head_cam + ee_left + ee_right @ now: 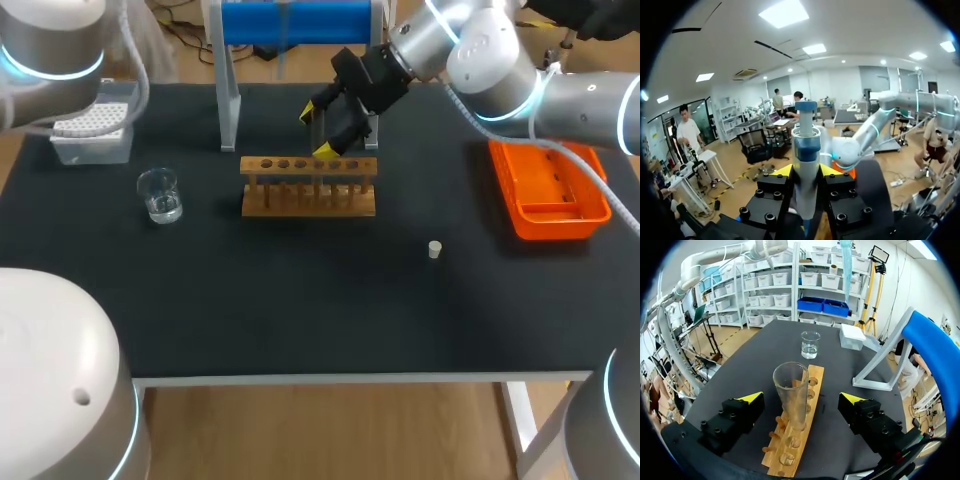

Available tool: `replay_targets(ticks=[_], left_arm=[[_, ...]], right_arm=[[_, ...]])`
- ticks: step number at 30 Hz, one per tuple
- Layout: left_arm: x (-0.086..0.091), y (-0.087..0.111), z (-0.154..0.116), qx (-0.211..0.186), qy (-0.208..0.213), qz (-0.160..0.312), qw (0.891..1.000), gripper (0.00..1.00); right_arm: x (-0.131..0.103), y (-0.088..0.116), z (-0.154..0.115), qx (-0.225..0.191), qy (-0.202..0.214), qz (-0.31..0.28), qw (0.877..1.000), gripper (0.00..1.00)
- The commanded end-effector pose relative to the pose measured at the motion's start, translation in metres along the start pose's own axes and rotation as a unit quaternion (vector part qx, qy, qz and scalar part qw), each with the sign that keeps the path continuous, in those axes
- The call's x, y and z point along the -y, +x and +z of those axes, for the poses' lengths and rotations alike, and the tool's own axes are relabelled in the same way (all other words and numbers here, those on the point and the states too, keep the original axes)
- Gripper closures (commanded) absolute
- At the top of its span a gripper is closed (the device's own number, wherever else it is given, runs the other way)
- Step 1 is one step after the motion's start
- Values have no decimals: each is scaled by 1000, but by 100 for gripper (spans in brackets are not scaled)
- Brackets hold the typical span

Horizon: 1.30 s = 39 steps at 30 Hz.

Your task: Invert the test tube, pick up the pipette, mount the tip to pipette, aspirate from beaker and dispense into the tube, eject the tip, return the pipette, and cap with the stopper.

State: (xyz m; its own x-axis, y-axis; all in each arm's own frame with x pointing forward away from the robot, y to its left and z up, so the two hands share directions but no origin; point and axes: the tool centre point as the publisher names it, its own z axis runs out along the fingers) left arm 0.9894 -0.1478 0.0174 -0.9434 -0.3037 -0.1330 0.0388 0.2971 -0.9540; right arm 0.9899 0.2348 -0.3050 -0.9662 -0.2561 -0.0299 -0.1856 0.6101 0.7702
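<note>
Right gripper (801,397), fingers (751,397) apart, astride test tube (791,392) in rack (789,456) on black table (760,350).

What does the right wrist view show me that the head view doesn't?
Only the right wrist view plainly shows the clear glass test tube standing mouth-up in the wooden test tube rack, untouched between the fingers of the open right end effector. Only the head view shows the orange plastic tray and the small white stopper on the black table. Both show that rack, the glass beaker of clear liquid and the white tip box.
</note>
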Motion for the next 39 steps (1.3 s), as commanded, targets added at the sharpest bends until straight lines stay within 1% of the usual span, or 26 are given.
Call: replay_targets(ticks=[1,5,37,39], left_arm=[[3,3,11,3,1,-1,1000,100],[4,5,17,-5,7,-4,1000,100],[4,5,17,-4,6,-4,1000,100],[3,6,20,-7,10,-14,1000,100]], right_arm=[[-1,0,-1,-1,2,0,1000,0],[-1,0,-1,-1,2,0,1000,0],[-1,0,-1,-1,2,0,1000,0],[-1,0,-1,-1,2,0,1000,0]])
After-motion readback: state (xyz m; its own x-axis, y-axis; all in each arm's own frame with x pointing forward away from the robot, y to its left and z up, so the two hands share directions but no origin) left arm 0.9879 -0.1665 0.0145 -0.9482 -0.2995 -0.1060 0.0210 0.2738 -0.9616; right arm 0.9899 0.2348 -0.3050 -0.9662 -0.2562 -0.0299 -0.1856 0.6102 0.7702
